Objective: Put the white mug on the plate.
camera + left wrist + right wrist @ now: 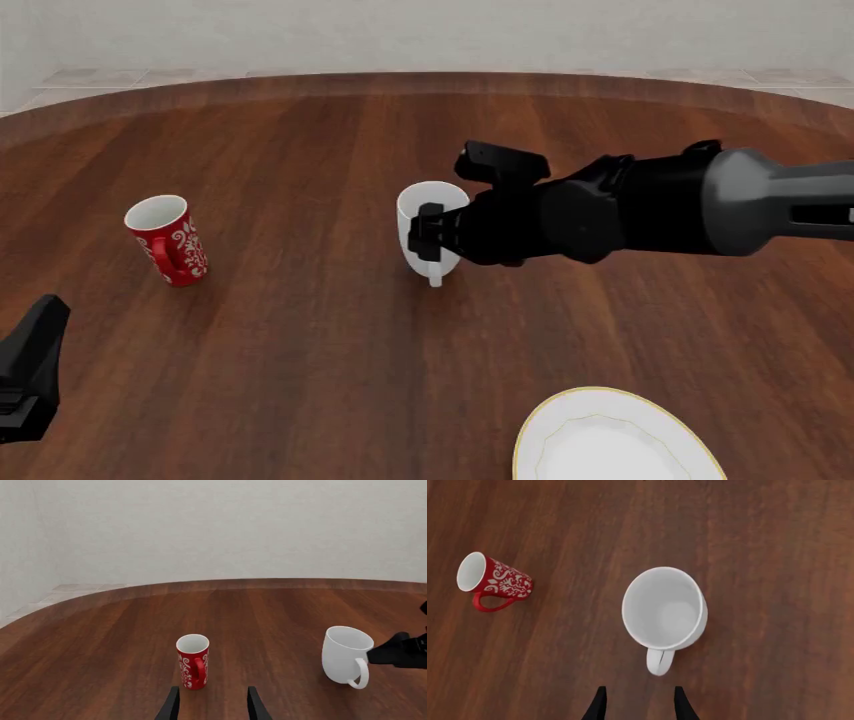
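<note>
Left wrist view: left gripper [212, 705] jaws apart, holding nothing, aimed at red mug [193, 661]. White mug [345, 655] upright on table [100, 640] off to the side, dark right-arm hardware just beside it.

Front view: right gripper [430, 238] right at white mug [427, 228] near table centre, mug standing on the wood, apparently not lifted. Plate [617, 440] at the near edge, well apart from mug, nothing on it. Left gripper [30, 372] parked at near left.

Right wrist view: right gripper [639, 704] fingers spread, just short of the handle of white mug [663, 609], nothing clamped.

Progress: approach looks done; grasp, lift, carry to plate, set-down all left.
</note>
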You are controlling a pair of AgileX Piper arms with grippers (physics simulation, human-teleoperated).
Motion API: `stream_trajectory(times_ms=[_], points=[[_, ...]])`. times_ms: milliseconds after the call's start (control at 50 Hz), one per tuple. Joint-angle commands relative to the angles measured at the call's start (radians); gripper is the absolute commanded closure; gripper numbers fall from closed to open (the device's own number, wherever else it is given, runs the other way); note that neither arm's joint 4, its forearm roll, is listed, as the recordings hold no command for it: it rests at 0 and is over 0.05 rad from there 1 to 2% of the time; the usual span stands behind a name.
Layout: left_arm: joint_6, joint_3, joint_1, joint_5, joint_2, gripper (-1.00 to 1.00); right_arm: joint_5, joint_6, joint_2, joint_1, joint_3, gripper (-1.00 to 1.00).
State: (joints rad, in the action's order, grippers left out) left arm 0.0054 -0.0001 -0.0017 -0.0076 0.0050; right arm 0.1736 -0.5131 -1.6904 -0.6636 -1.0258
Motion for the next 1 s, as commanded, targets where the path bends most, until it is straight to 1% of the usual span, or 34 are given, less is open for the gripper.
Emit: stream_trajectory(times_ms=[20, 480, 660, 1000], points=[[0.0, 0.0, 0.002, 0.001, 0.0, -1.0, -0.022, -0.006, -0.028, 0.002, -0.007, -1.0], [0.0, 0.0, 0.002, 0.004, -0.003, -1.0, -0.038, -0.011, -0.062, 0.008, -0.018, -1.0], [-0.001, 0.0, 0.002, 0.004, -0.003, -1.0, -0.024, -0.005, -0.093, 0.012, -0.059, -1.0], [0.0, 0.0, 0.002, 0.004, -0.003, -1.0, -0.049, -0.015, -0.169, 0.013, -0.088, -1.0]])
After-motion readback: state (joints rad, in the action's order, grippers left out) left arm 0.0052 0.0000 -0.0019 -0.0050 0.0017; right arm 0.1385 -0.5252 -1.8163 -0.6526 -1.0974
